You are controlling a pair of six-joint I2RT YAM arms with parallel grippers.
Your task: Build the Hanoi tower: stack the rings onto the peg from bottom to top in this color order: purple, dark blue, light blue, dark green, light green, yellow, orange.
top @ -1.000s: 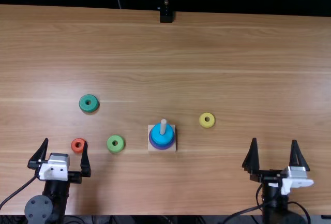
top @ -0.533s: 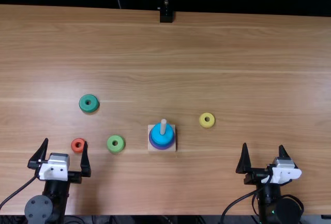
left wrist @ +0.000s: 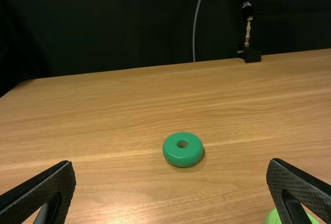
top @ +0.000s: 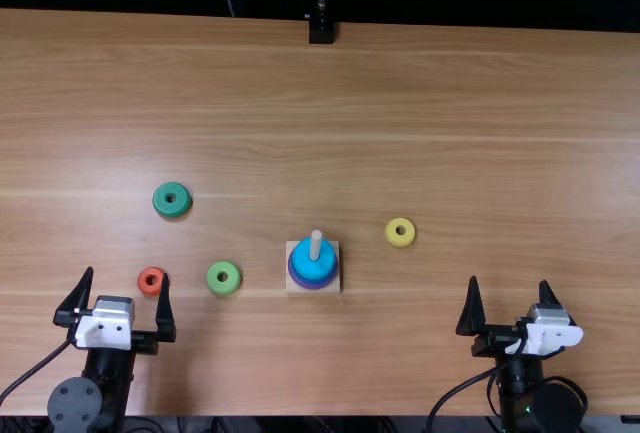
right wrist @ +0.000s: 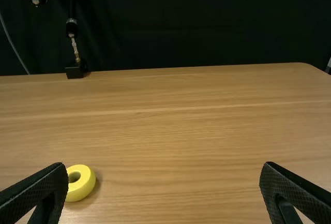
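My left gripper (top: 129, 275) stands open at the near left, its right finger beside the orange ring (top: 150, 281). Light blue ring (top: 314, 259) lies over the purple ring (top: 292, 274) around the peg (top: 316, 243); whether a dark blue ring is between them I cannot tell. Loose on the table are a dark green ring (top: 172, 200), a light green ring (top: 223, 278) and a yellow ring (top: 400, 232). My right gripper (top: 509, 283) is open at the near right. Left wrist view: left gripper (left wrist: 171, 164), dark green ring (left wrist: 182, 149). Right wrist view: right gripper (right wrist: 164, 167), yellow ring (right wrist: 80, 183).
The wooden table (top: 420, 103) spreads out beyond the rings. At its far edge a black stand (top: 321, 30) rises near the middle. The peg's square base (top: 334, 281) sits between the two arms, and a cable runs along the right arm.
Compared with a second ago, the right gripper has shifted left and slightly toward the near edge, and has turned a little. The left arm and the rings have kept their places.
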